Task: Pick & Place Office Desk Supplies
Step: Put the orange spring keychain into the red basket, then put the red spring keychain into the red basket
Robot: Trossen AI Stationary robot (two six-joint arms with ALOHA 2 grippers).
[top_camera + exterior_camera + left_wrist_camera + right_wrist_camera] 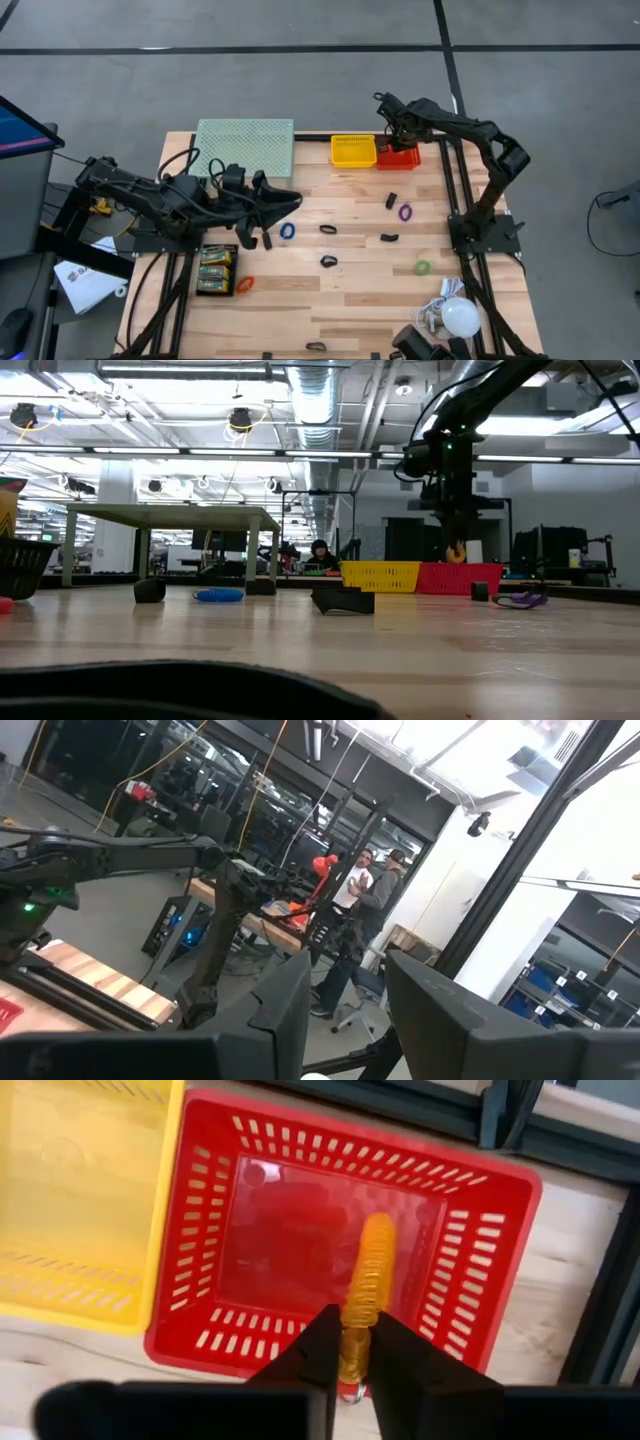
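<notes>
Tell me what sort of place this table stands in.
Probably a robotics lab or workshop in an open industrial hall: exposed ceiling ducts hang overhead, other workbenches stand behind, and people stand among equipment racks. The wooden table itself carries two robot arms.

Both arms are dark, six-joint assemblies with black cables looped along the links. The left gripper and right gripper carry flat, matte-black, squared fingers.

A grey floor with dark lines surrounds the table. Beyond, ducts and lamps hang over a bench; people stand far off.
</notes>
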